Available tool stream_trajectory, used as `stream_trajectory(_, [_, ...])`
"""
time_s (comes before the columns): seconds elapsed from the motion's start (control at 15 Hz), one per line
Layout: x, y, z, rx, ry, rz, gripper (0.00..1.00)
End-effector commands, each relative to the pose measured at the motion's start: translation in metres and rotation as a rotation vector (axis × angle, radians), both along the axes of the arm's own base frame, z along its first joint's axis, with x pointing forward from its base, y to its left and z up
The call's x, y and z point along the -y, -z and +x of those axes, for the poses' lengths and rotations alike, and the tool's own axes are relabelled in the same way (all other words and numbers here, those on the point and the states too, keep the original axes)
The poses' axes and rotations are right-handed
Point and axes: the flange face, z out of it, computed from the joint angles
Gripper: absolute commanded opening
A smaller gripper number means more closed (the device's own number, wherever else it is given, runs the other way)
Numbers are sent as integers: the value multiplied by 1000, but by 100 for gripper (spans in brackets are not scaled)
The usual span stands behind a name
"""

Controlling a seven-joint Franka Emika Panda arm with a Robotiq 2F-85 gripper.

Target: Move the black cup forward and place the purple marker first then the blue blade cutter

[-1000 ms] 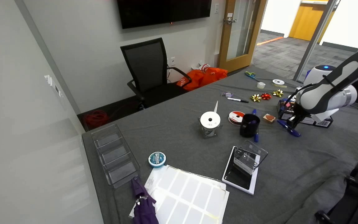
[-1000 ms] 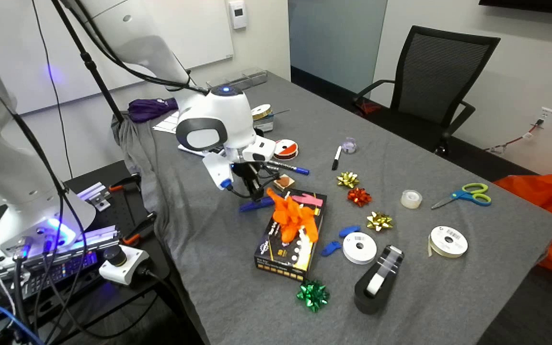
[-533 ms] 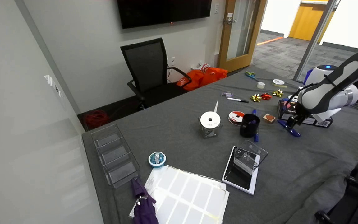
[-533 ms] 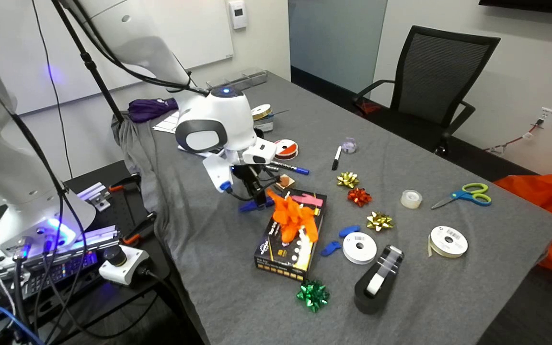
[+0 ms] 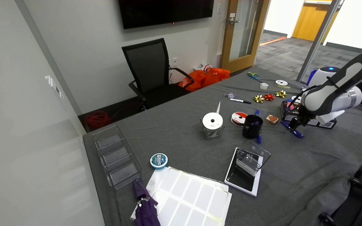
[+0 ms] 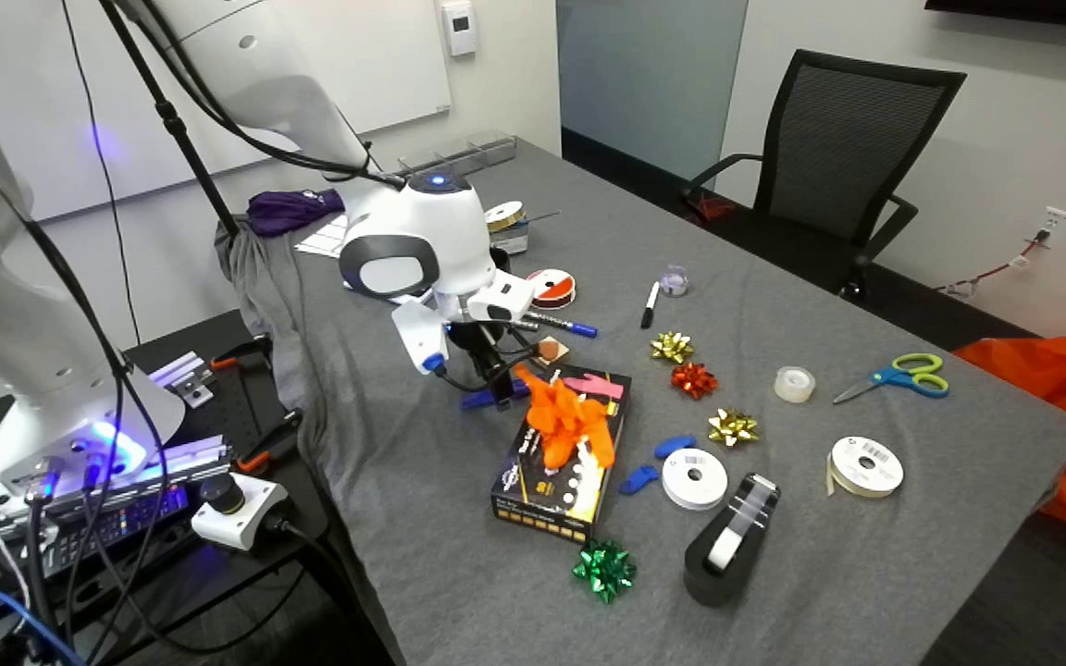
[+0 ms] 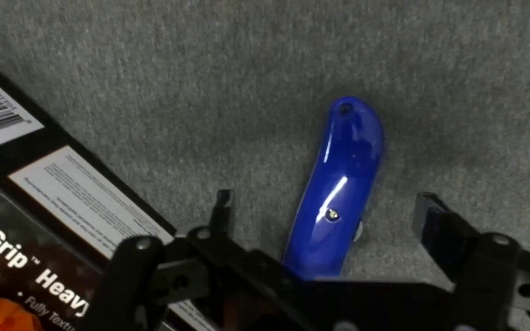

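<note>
The gripper is low over the blue blade cutter, which lies toward the desk edge nearest the robot base. Its fingers stand apart, one on each side, neither touching it, so I'd guess the grasp for the second placing comes next. The black cup stands farther in from that edge, with what I take to be the purple marker inside; if so, the first placing is done. A black box sits just beside the cutter. Along the far edge, by the office chair, scissors lie near the corner by an orange bag, a clear tray at the other.
</note>
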Motion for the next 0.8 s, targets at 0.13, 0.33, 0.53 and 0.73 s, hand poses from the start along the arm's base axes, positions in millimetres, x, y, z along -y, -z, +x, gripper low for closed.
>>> stream_trajectory(0.13, [-4, 12, 2, 18, 23, 44, 63])
stream_trajectory(0.33, [-5, 16, 3, 18, 32, 58, 42])
stream_trajectory(0.53, [-6, 15, 4, 24, 36, 64, 20])
stream_trajectory(0.73, [-5, 9, 3, 20, 30, 64, 11])
